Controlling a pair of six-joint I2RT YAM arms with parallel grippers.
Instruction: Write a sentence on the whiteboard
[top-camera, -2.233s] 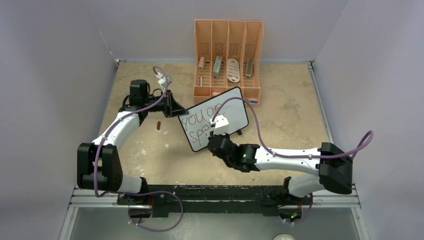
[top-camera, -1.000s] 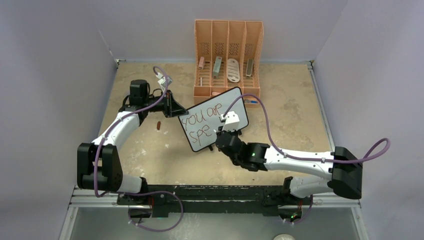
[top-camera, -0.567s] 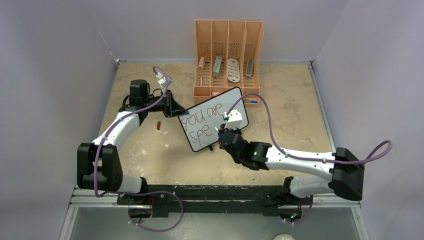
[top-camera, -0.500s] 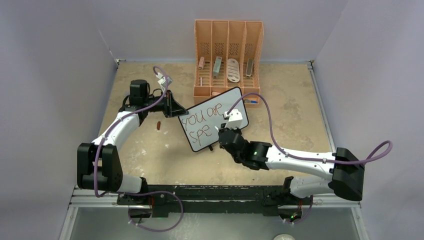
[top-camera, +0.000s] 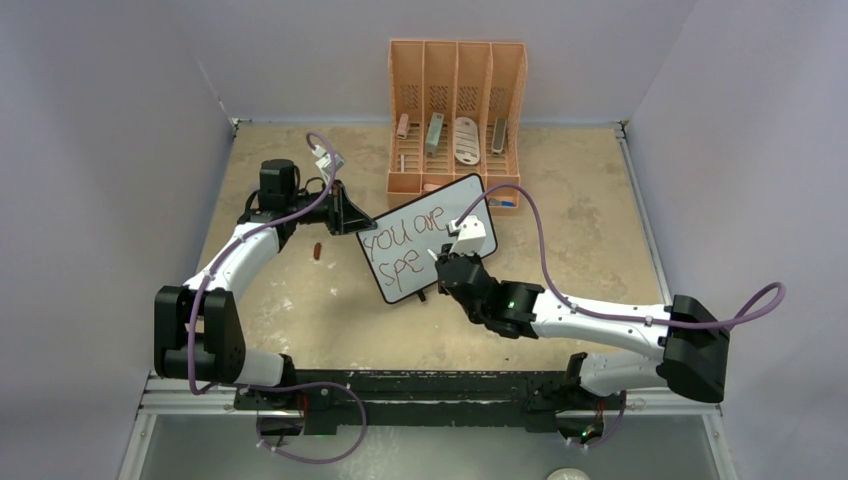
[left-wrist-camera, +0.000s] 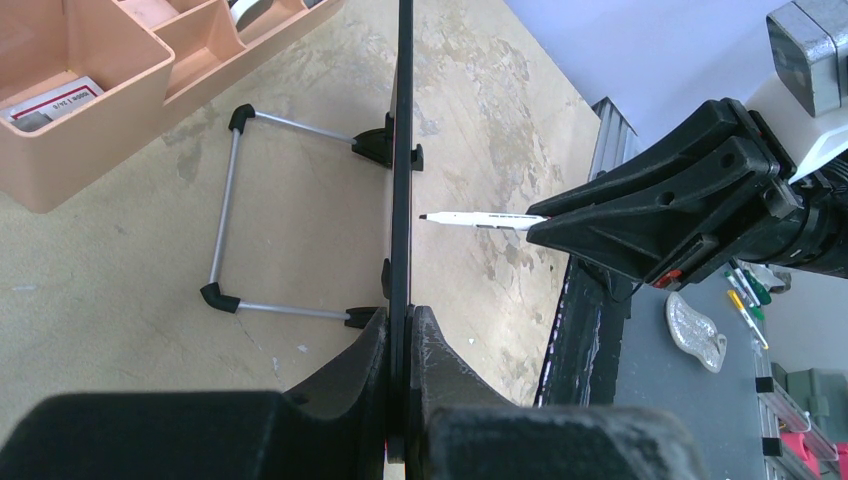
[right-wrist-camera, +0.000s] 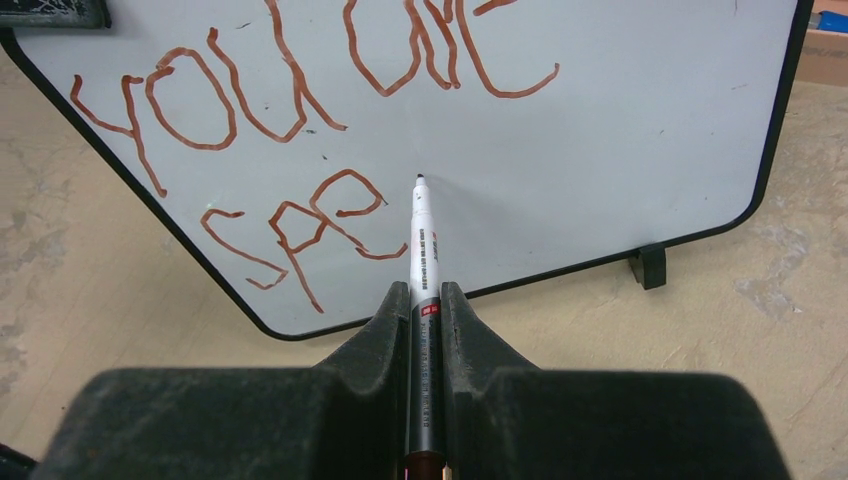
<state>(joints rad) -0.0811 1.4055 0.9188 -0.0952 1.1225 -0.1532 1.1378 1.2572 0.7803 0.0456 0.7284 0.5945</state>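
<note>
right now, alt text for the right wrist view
The right tool grips a white marker, its tip aimed at the whiteboard right of "spe". Red-brown writing reads "you are" above it; the board stands on a tan table.

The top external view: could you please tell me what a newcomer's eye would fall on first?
The whiteboard mid-table draws the eye first, with its unfinished red-brown sentence reading "you are spe". The left claw clamps its edge, while the right claw points a white marker at its face beside the "spe". Behind it stands an orange organizer.
</note>
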